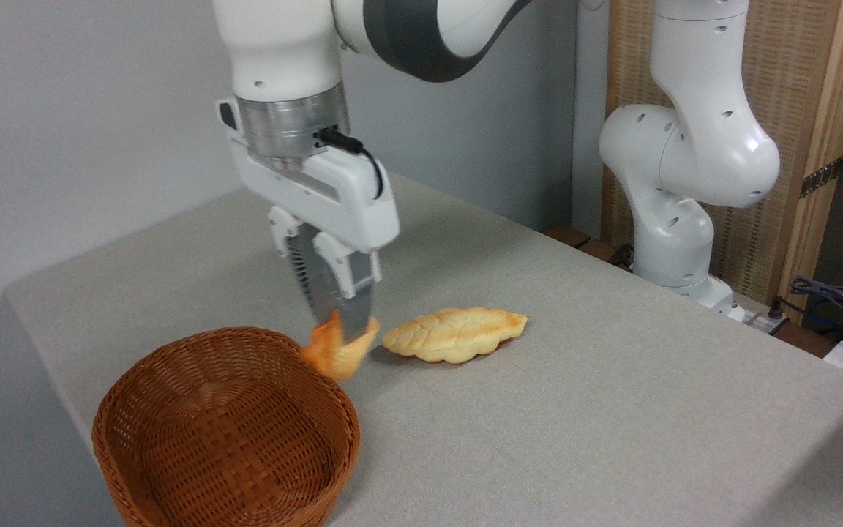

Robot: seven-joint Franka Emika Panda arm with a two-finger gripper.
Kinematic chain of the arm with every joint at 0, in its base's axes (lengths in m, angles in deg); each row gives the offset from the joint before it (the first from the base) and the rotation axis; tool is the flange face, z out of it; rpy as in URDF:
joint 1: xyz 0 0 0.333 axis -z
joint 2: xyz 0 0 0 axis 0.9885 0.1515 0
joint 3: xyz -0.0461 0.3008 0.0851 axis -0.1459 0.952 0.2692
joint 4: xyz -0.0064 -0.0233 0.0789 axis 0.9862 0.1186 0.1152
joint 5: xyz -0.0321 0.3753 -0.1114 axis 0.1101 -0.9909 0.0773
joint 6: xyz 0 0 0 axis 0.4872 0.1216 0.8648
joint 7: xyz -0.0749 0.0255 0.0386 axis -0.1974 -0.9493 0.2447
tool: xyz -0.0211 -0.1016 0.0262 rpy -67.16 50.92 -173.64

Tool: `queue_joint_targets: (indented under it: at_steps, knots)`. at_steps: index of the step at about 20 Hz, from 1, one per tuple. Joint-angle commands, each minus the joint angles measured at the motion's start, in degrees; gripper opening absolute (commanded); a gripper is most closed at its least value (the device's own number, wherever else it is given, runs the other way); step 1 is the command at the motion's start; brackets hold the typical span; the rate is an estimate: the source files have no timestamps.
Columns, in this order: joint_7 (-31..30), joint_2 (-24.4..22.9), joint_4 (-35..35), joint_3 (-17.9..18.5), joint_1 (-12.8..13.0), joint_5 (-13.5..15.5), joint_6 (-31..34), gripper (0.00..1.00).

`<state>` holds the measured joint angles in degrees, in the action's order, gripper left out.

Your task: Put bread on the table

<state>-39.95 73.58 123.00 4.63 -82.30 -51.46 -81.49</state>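
Observation:
The bread (338, 351), a small orange-golden bun, hangs pinched between the fingers of my gripper (342, 331), which is shut on it. It hovers just above the far right rim of the brown wicker basket (173, 424), squeezed out of shape by the grip. The table (575, 410), covered in light grey-beige cloth, spreads out below and to the right. The fingertips are partly buried in the bun.
A long pale-yellow braided loaf (454, 334) lies on the cloth just right of the gripper. The arm's white base (674, 241) stands at the table's far right edge, with cables (831, 300) beyond it. The basket shows no contents.

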Motion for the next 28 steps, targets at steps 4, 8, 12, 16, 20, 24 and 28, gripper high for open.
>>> queue_joint_targets:
  at_steps: [4, 8, 12, 16, 20, 24, 28]
  knots:
    - [2.5, -1.3, 6.1, 0.7, 0.2, 0.3, 7.0, 0.83]
    - [3.0, -0.8, 8.0, 0.5, 0.5, -0.1, 6.4, 1.0]
    - [3.2, -1.0, 7.6, 0.3, 0.5, -0.1, 5.9, 1.0]
    - [3.2, -1.7, 4.8, -0.1, 0.7, 0.1, 3.2, 1.0]
    - [3.2, -1.7, 1.8, -0.1, 0.7, -0.3, 0.2, 1.0]
    - [3.2, -1.7, 0.5, -0.1, 0.7, 0.1, -2.7, 1.0]
    - [3.1, -1.1, 0.5, 0.0, 0.7, 0.4, -3.4, 1.0]
